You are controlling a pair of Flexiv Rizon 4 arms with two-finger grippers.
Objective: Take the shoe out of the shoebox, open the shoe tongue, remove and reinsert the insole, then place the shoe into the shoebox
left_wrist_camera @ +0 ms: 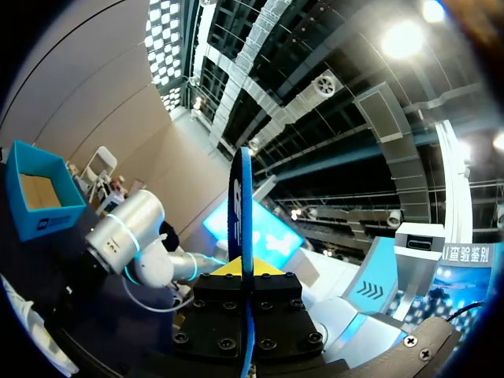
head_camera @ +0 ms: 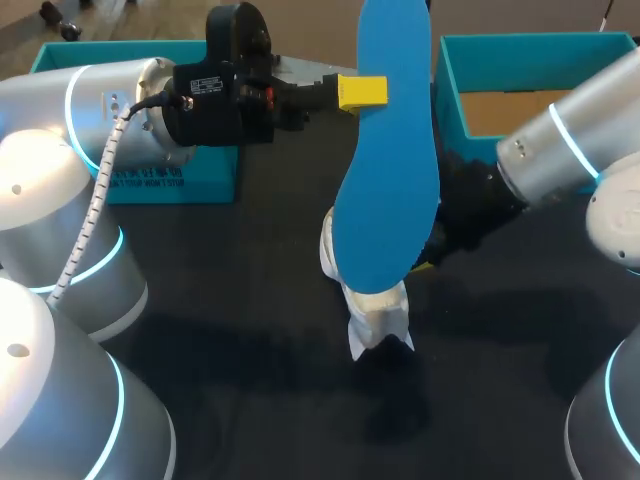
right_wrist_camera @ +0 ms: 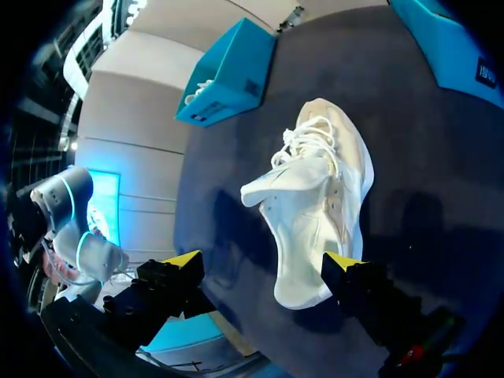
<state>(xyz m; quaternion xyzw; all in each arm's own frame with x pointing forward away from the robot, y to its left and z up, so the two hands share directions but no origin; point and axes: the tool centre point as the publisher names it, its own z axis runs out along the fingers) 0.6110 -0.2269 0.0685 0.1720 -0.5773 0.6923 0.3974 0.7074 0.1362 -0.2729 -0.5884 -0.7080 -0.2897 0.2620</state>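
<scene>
While the left gripper has the blue insole pinched flat between its yellow tips, look how little of it is actually held: the fingers bite on one narrow stretch well up its length, and the rest hangs free, down over the white shoe.

That's the worry, for me. A long, floppy piece held at one spot can swing or twist in the grip, or slide out altogether, once its lower end meets any resistance. And resistance looks likely. The end has to find the shoe's opening, and if it catches on the laces or the collar it will buckle instead of sliding in.

Second worry is the right gripper. It's spread wide and clamps nothing. From its own camera the shoe lies on the dark table just ahead of it, laces uppermost, tongue apparently pulled out, with its near end reaching in between the two open fingers and sitting closer to one of them. I can't tell whether that finger touches it. Unbraced like that, a push from the insole could shove the shoe along the table or tip it over.

From above, the insole also covers most of the shoe, so lining it up is awkward.

The teal shoebox sits at the back on the right arm's side, well apart from the shoe.
</scene>
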